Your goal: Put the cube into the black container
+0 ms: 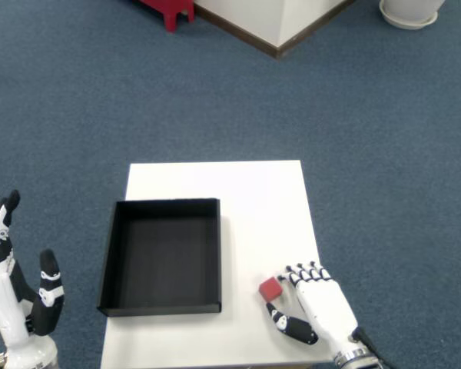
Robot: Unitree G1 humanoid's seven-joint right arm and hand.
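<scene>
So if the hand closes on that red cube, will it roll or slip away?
Rolling looks unlikely: the red cube sits on a flat face on the white table. It is small beside the right hand, so probably light and easily nudged away. It looks rigid, though the picture can't confirm that.

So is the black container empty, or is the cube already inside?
Empty. The black container shows only its bare dark floor; the red cube sits outside on the white table.

Single overhead head view, table (215,181) below
</scene>
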